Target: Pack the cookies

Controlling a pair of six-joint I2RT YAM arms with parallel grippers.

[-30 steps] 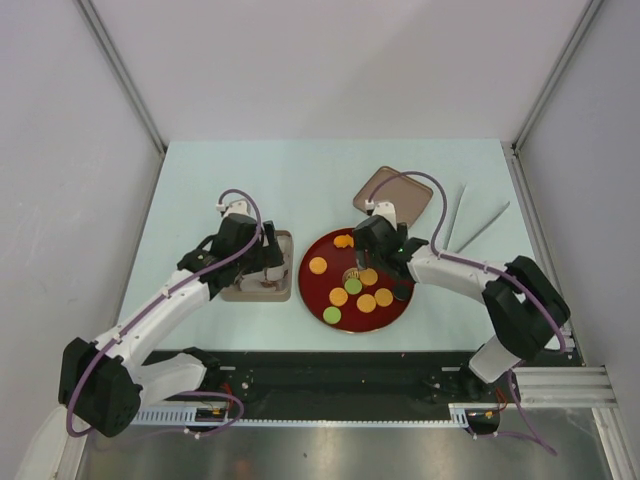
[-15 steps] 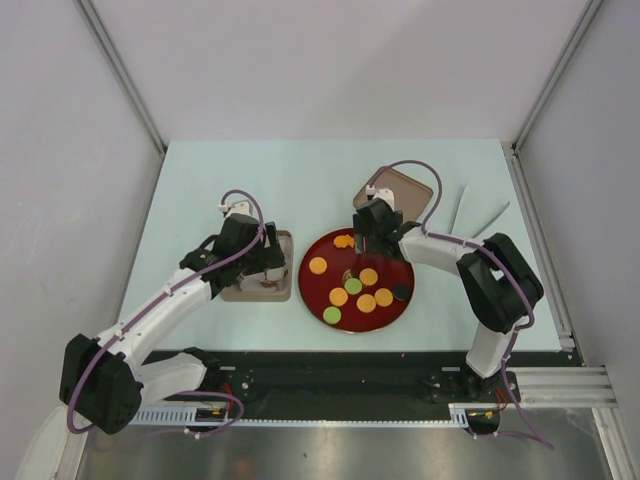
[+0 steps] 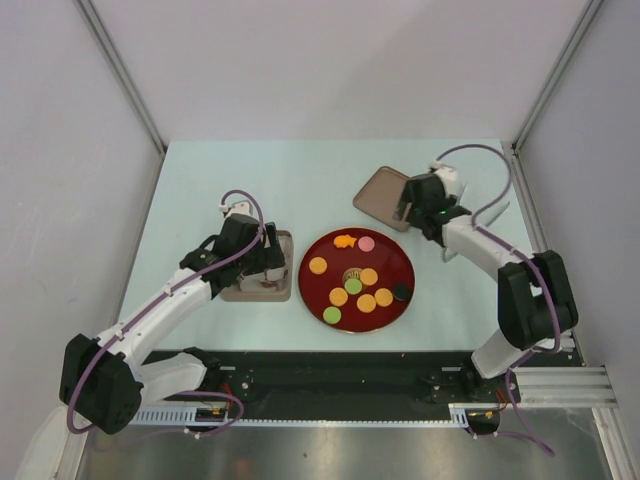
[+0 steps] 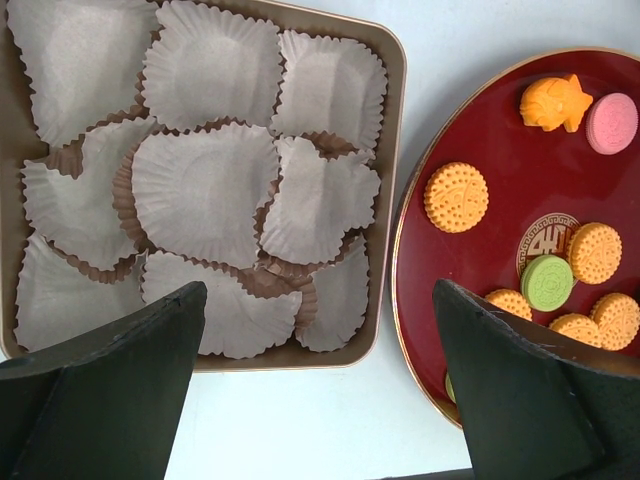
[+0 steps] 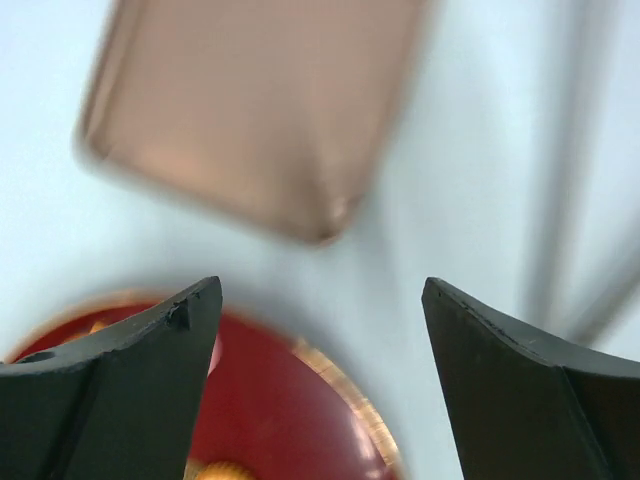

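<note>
1. Round orange cookies [image 3: 318,265]: five.
2. Green cookies [image 3: 353,286]: two.
3. Pink cookie [image 3: 366,243], black cookie [image 3: 401,292], odd-shaped orange cookie [image 3: 343,241]: one each.
4. Dark red plate [image 3: 396,262]: one.
5. Brown trays [image 3: 383,190]: two.
6. Paper cups [image 4: 200,190]: about nine; they overlap, so the exact count is unclear.
7. Thin pale sticks [image 3: 485,228], right of the frame: two.

Left arm [image 3: 165,300]: stretched forward from its base, wrist tipped down.
Left hand [image 3: 264,264]: fingers parted wide.
Right arm [image 3: 482,246]: elbow bent outward, forearm reaching forward and inward.
Right hand [image 3: 404,204]: fingers parted wide.
</note>
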